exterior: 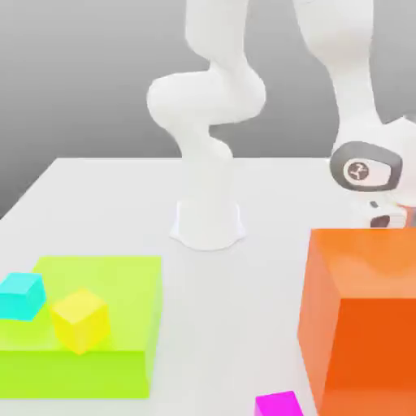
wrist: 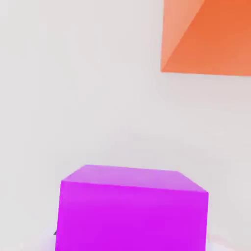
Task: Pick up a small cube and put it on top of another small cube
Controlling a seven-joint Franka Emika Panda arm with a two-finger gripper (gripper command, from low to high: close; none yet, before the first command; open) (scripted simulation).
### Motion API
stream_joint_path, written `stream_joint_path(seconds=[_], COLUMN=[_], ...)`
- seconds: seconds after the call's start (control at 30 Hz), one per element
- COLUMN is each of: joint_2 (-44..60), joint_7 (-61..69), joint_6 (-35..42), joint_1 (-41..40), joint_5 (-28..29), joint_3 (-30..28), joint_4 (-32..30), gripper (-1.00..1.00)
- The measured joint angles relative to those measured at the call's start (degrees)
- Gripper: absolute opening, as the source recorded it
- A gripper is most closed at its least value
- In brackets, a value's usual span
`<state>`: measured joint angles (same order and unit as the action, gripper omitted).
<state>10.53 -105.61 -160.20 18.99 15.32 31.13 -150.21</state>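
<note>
Behind the orange block (exterior: pixel 361 317), the claw (exterior: pixel 382 219) is part-open; a purple cube held between its fingers; a magenta cube (wrist: pixel 132 208) sits far from it, at the front of the table.

magenta cube (exterior: pixel 279 404) cut by exterior view's lower edge, orange block (exterior: pixel 361 317) by its right edge

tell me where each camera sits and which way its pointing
Exterior view: off the arm, facing the arm's base across the white table; it takes in the green block, orange block and wrist.
Hand view: on the hand, looking past the purple cube close in front, over the table to the orange block.
Shared: orange block, table.
</note>
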Motion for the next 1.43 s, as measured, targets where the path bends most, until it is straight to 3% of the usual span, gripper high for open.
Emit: stream_joint_path(seconds=[0.23,0.4,0.63,0.93,1.2,1.3,1.33,1.43], joint_2=[4.8,5.76,3.57,-4.44,-15.22,-12.24,-11.01,-11.01], joint_7=[12.09,24.49,42.55,50.19,52.64,52.1,51.76,51.77], joint_6=[10.8,19.68,29.1,29.43,27.31,21.32,19.45,19.45], joint_1=[-0.93,-6.02,-17.35,-31.75,-52.92,-53.88,-53.69,-54.06], joint_5=[-5.24,-9.8,-14.84,-16.35,-17.35,-16.3,-15.8,-15.81], joint_3=[6.07,8.09,4.39,-6.29,-17.64,-18.2,-18.49,-18.5], joint_4=[13.7,23.25,33.73,29.05,13.73,9.78,9.07,9.07], gripper=[-1.0,-1.0,-1.0,-1.0,-1.0,-1.0,1.0,1.0])
